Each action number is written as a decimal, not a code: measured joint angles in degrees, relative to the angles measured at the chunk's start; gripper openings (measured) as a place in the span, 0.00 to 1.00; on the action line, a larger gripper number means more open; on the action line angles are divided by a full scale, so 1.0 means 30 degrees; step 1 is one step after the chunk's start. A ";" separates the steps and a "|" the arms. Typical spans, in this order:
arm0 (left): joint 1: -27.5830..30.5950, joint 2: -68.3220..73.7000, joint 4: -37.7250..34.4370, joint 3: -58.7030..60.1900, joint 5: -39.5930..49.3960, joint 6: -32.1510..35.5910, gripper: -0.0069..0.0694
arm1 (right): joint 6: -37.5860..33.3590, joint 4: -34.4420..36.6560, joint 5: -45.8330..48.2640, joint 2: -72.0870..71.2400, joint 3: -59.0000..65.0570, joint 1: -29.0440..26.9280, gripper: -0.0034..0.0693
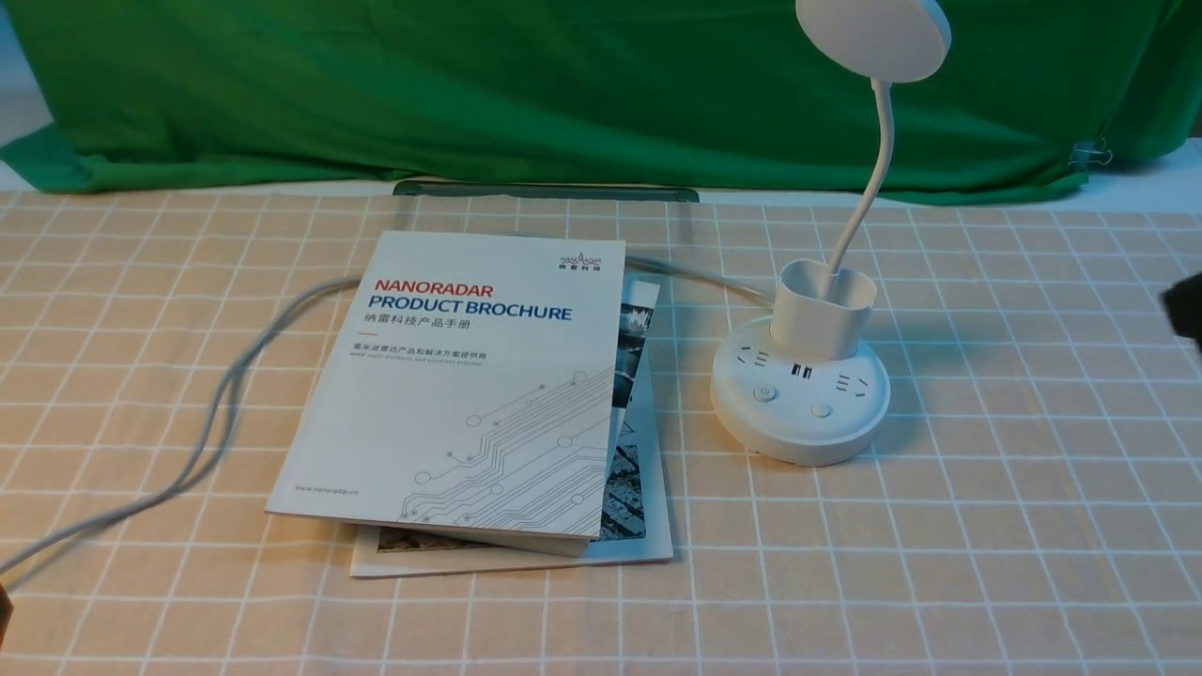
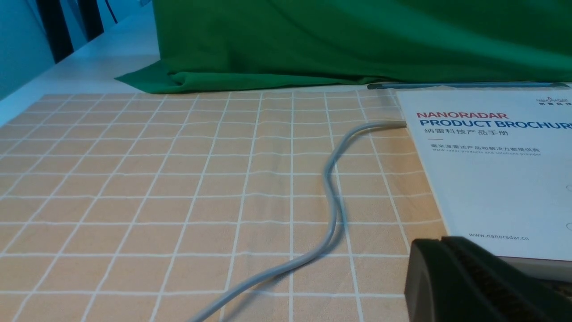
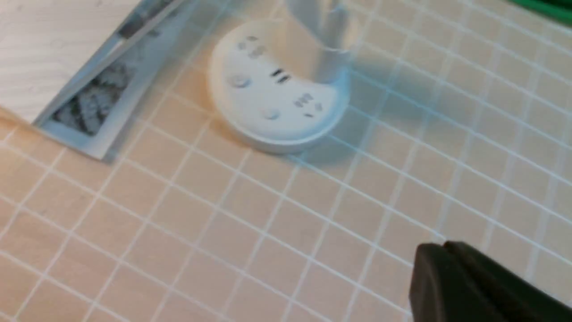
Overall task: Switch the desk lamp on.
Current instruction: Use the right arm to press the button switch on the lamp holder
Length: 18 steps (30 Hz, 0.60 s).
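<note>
Desk lamp [image 1: 824,314] standing upright on the right half of the desk [image 1: 986,526], just right of two stacked brochures [image 1: 470,376]; its grey cord [image 1: 225,394] passes beneath them and trails left. Left claw [image 2: 444,243], at the near left, and right claw [image 3: 444,248], well right of the lamp, each closed, fingers together, holding nothing.

The desk lamp [image 1: 798,399] stood on the counter [image 1: 986,545], right of centre, its head high above the base. Just left of it lay a product brochure [image 1: 470,376], resting on a second booklet [image 1: 648,526] whose right and near edges stuck out. A cable [image 1: 221,404] ran left from the lamp, passed under the brochure's far end and curved to the counter's near-left edge. A cloth backdrop [image 1: 563,84] hung behind everything. The right hand [image 1: 1185,305] was at the far right, well apart from the lamp.
</note>
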 joint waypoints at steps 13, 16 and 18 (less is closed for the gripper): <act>0.0000 0.0000 0.0000 0.0000 0.0000 0.0000 0.12 | -0.0401 -0.0003 -0.2234 0.8083 -0.1451 0.1470 0.08; 0.0000 0.0000 0.0000 0.0000 0.0000 0.0000 0.12 | -0.0429 0.0021 -0.3892 0.9473 -0.1451 0.1733 0.08; 0.0000 0.0000 0.0000 0.0000 0.0000 0.0000 0.12 | -0.0429 0.0045 -0.4555 1.0011 -0.1451 0.1774 0.08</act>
